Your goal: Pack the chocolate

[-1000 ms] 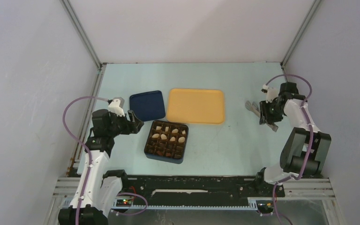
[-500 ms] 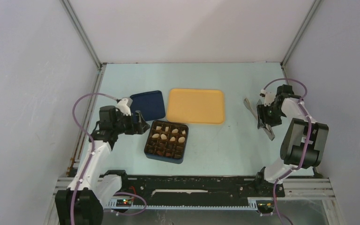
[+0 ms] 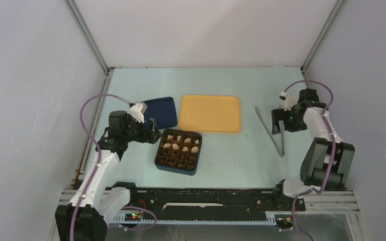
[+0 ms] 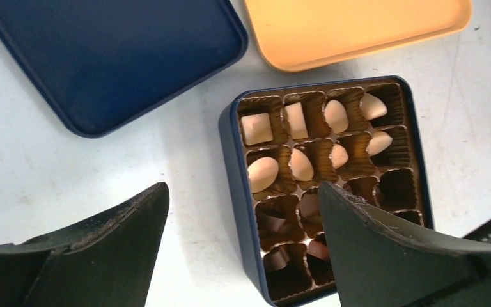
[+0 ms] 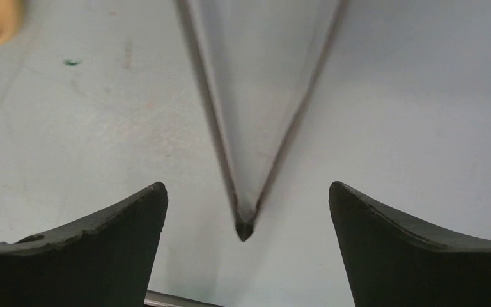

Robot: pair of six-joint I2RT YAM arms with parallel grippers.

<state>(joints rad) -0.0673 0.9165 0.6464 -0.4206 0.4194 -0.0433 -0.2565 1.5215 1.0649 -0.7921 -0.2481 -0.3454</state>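
White walls [image 3: 206, 30] close in a pale blue-green tabletop [image 3: 231, 155]. Near the middle-left stands a dark blue square box [image 3: 157, 155] with a brown gridded insert [image 4: 358, 144]. All the chocolate [image 3: 176, 146] in view lies in the cells of that insert: cream-white pieces [image 4: 263, 173] fill the two rows farther from the arms, and dark brown pieces [image 4: 280, 259] lie in the nearer rows, where they are hard to tell from the insert. Beyond the box, a dark blue lid [image 3: 159, 111] lies flat on the left and a yellow tray [image 3: 210, 113] on the right, side by side and just apart.

The left tool [image 3: 151, 131] hangs at the left edge of the box. Its fingers [image 4: 102, 249] stand wide apart and grip nothing; from the wrist, the box's left wall shows between them.

Well apart on the right, metal tongs [image 3: 268, 129] lie on the tabletop in a narrow V, joined end toward the arms. The right tool [image 3: 280, 122] hangs over them, spread open, its fingers [image 5: 409, 249] on either side of the joined end [image 5: 243, 225] and clear of the metal.
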